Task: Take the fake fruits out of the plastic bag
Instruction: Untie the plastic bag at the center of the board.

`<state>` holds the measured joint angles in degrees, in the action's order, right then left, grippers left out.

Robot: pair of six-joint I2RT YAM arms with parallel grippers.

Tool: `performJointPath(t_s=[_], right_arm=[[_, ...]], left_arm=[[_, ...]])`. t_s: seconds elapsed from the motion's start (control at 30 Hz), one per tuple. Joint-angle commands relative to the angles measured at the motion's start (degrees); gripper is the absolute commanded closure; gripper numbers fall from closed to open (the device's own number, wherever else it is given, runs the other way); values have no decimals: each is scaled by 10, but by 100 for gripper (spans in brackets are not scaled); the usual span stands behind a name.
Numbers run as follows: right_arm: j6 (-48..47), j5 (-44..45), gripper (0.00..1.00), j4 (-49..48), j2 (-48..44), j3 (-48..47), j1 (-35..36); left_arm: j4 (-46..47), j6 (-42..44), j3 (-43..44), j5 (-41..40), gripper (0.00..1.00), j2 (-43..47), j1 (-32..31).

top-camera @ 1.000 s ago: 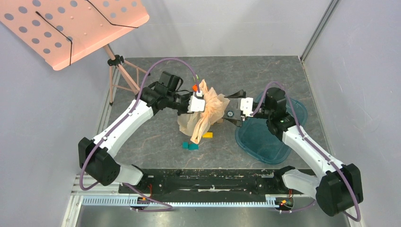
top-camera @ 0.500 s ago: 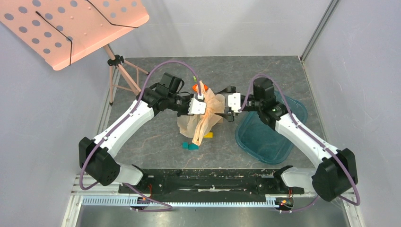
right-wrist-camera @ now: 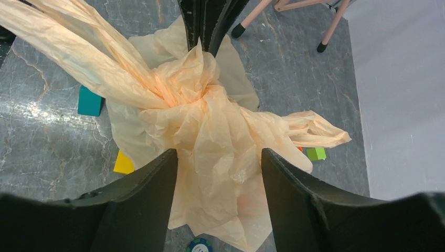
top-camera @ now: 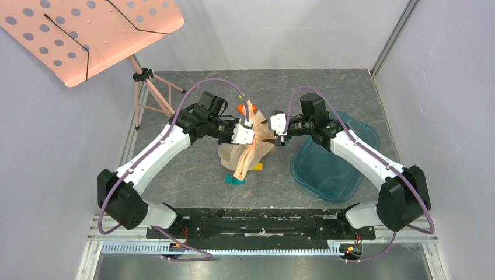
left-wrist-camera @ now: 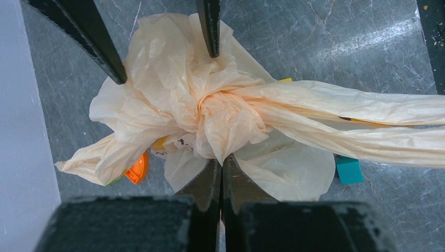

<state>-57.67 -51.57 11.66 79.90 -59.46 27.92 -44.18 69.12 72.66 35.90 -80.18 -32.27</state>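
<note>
Going by the right arm's own camera: the right gripper is open, fingers well apart, and a fold of the plastic bag hangs right in the gap between them. The film looks to brush the inner faces, but as far as I can tell nothing is pinched on that side yet.

Straight ahead, just past that fold, is the scrunched knot where the bag is gathered. On the knot's far side the left gripper is clamped tight on the film, holding the gathered top up. So the two grippers face each other across the knot, the right one at the loose skirt and the left one at the neck. The long twisted handles stream off to one side of that line, passing over the teal block on the table.

I can't see either of the fake fruits anywhere. My guess is they're inside the crumpled body below the knot, but no bulge or colour gives them away. I reckon the right one only needs to close where it is, then pull away from the left to open things up.
</note>
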Motion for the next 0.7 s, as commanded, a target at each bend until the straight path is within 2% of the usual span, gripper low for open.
performJointPath(t_s=[0.0, 0.1, 0.23, 0.37, 0.47, 0.67], right_arm=[[-9, 0, 44, 6, 8, -22, 5], [-2, -4, 54, 6, 8, -23, 5], [11, 0, 74, -8, -3, -15, 5], [66, 32, 93, -76, -24, 13, 5], [136, 75, 100, -149, -37, 24, 5], [255, 153, 100, -247, -53, 37, 0]], left_arm=[[7, 30, -2, -1, 98, 21, -2], [11, 23, -4, -1, 98, 21, -3], [46, -4, -17, -5, 98, 31, -3], [81, -38, -26, -19, 98, 40, -2], [142, -99, -39, -46, 98, 49, 0], [229, -222, -56, -68, 98, 57, 11]])
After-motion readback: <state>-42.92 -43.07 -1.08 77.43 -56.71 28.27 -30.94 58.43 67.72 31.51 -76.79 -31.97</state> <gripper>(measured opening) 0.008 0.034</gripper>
